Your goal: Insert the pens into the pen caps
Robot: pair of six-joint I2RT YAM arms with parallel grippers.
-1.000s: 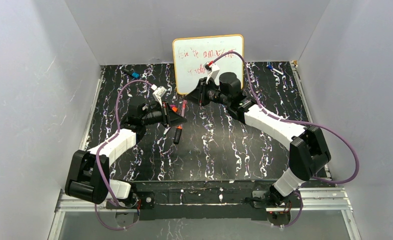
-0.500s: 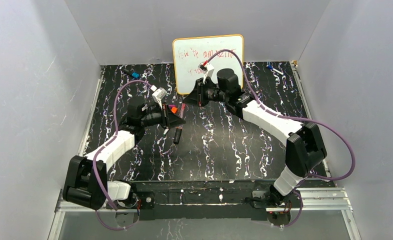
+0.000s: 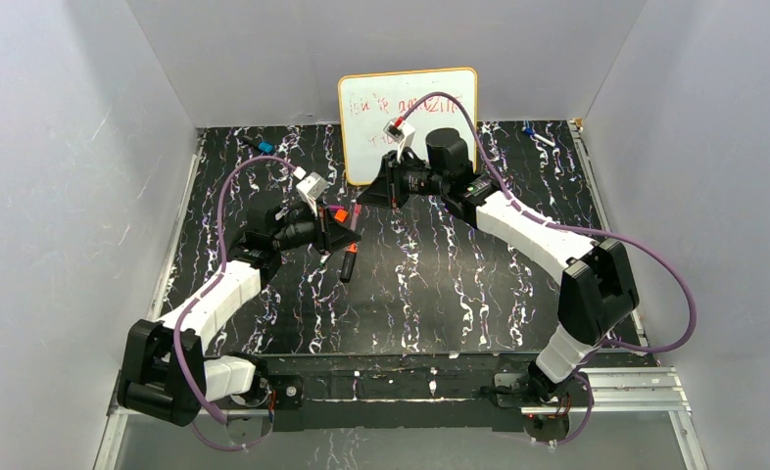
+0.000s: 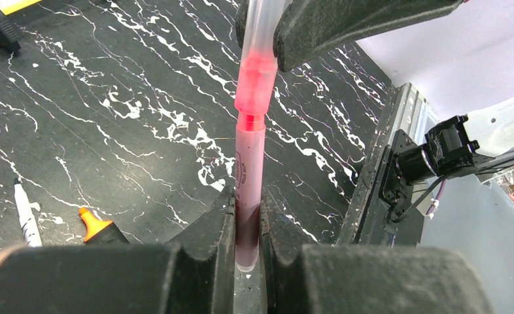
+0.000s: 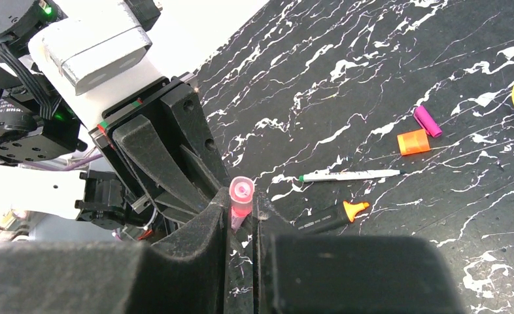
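Observation:
My left gripper [image 4: 246, 199] is shut on the pale pink barrel of a slim pen [image 4: 248, 170]. My right gripper [image 5: 242, 204] is shut on a translucent pink cap [image 5: 241, 193] that sits over that pen's tip. In the top view the two grippers meet left of centre, with the pen [image 3: 358, 214] held above the mat between them. A thick black marker with an orange tip [image 5: 329, 216] and a slim white pen [image 5: 349, 175] lie on the mat below. An orange cap [image 5: 413, 141] and a purple cap [image 5: 428, 121] lie beside them.
A small whiteboard [image 3: 409, 103] stands at the back centre, just behind my right wrist. Blue-tipped pens lie at the back left [image 3: 261, 146] and back right [image 3: 536, 134]. Grey walls close in the black marbled mat [image 3: 440, 284] on three sides.
Both grippers keep their hold on the pen and cap. The pair has barely moved, and both arms have changed posture a little.

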